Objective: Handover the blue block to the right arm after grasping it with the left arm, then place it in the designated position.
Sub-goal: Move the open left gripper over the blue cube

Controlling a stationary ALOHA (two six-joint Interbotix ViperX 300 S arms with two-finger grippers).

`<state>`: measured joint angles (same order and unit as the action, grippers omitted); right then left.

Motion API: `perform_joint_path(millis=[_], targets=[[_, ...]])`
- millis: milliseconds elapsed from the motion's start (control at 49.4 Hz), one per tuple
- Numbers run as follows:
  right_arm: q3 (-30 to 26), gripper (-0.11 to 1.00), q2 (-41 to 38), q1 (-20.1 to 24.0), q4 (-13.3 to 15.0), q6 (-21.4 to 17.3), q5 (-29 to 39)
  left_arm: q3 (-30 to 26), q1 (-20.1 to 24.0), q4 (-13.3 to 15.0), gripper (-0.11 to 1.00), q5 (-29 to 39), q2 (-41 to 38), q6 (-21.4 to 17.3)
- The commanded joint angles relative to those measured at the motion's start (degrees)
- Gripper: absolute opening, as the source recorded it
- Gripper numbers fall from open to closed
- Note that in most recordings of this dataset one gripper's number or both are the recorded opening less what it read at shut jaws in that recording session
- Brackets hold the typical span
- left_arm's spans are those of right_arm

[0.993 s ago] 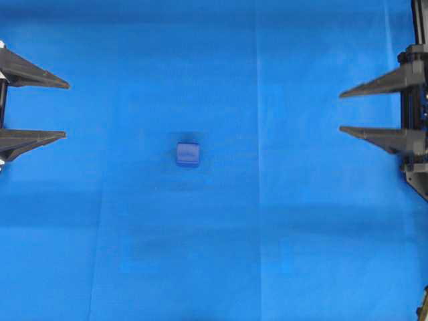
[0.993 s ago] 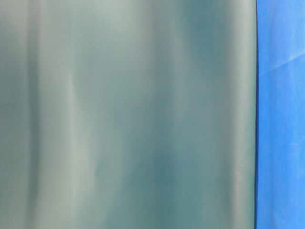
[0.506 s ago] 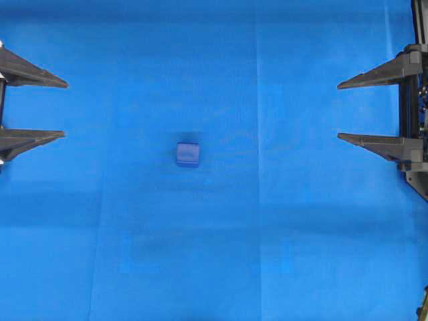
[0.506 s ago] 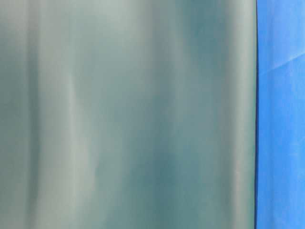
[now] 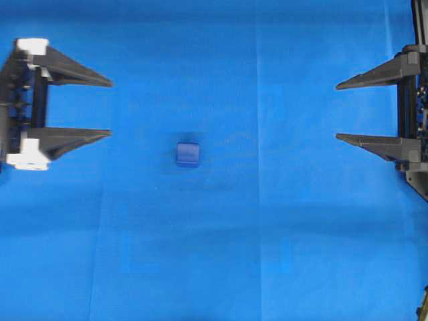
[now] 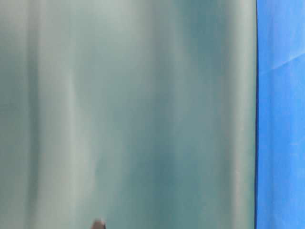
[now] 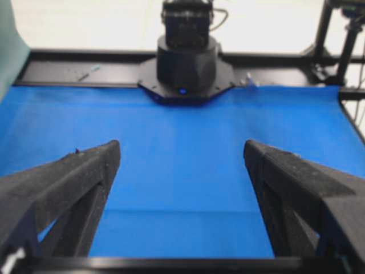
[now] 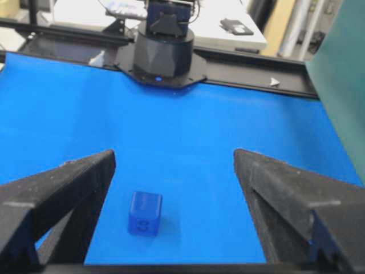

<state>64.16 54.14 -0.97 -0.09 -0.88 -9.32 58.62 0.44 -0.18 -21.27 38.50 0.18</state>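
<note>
Two black robot end effectors face each other across a surface covered with a smooth bright blue cloth [image 5: 267, 254]. The left end effector [image 5: 110, 108] has two long pointed fingers and small white pieces on its body. Its fingers stand wide apart and hold nothing. The right end effector [image 5: 336, 112] has the same pointed black fingers, rough and grainy in the wrist view. They too stand wide apart and hold nothing.

The small dark navy-blue cube with rounded edges [image 5: 188, 154] sits flat on the cloth, near the middle. It is between the two end effectors and well apart from both, a bit closer to the left one. In the right wrist view the cube [image 8: 144, 213] shows a faint mark pressed into its front side.

Faint fold lines run through the cloth. In the table-level view a blurry grey-green sheet [image 6: 128, 114] fills almost everything, with a strip of blue cloth at the right edge.
</note>
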Motion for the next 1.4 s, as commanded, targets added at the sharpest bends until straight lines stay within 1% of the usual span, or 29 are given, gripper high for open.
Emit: perform_joint_path(millis=[0,243,385,750,932,1013,1094,1236,1357,1378], targets=[[-1.76,0.98,-0.44,-0.09,-0.09,0.0,-0.53,-4.13,0.09,-0.09,0.93,-0.7,-3.34,0.09],[-1.76,0.98,-0.44,-0.09,-0.09,-0.09,-0.53,-10.55,0.44,-0.09,0.93,-0.35,-11.87,0.0],[-1.76,0.98,-0.44,-0.09,-0.09,0.0,-0.53,-13.54,0.88,-0.09,0.93,0.97,-15.21,0.0],[-1.76,0.98,-0.44,-0.18,-0.18,-0.09,-0.26,-14.77,1.05,0.0,0.93,2.29,-16.35,0.18],[-1.76,0.98,-0.44,-0.18,-0.09,-0.09,-0.26,-15.47,1.05,-0.09,0.93,5.01,-16.52,0.97],[-1.76,0.98,-0.44,-0.09,-0.18,-0.09,-0.26,-16.61,1.05,0.0,0.93,8.26,-16.61,1.67],[-1.76,0.98,-0.44,-0.18,-0.09,-0.09,-0.26,-18.63,0.97,-0.09,0.93,13.18,-16.79,2.46],[-1.76,0.98,-0.44,-0.09,-0.09,-0.09,-0.18,-23.12,0.97,-0.09,0.93,24.35,-17.67,2.72],[-1.76,0.98,-0.44,-0.18,-0.09,-0.09,-0.18,-27.25,1.05,0.0,0.93,33.75,-19.78,2.72],[-1.76,0.98,-0.44,-0.18,-0.09,-0.09,-0.18,-28.48,1.05,-0.09,0.93,36.12,-20.48,2.72]])
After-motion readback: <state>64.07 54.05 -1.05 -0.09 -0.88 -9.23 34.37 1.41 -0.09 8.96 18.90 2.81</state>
